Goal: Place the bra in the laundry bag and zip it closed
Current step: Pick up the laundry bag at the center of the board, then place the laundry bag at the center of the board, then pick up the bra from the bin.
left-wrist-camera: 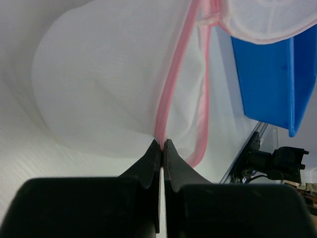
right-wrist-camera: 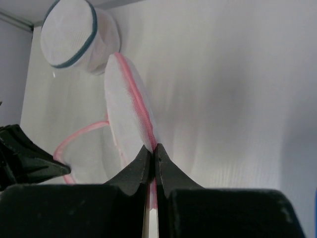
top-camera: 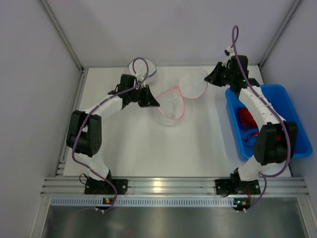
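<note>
Currently, left pincer point(left-wrist-camera: 163, 144) clamped on laundry bag point(left-wrist-camera: 109, 84) pink edge, right pincer point(right-wrist-camera: 154, 148) likewise.

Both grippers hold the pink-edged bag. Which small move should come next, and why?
Probably draw the left gripper and right gripper slightly apart: both pinch the pink rim of the laundry bag, and the red bra lies in the blue bin.

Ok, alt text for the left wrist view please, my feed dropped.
The left gripper is pinched shut on the pink zipper edge of the white mesh laundry bag, which fills the view ahead. A blue bin shows at upper right.
</note>
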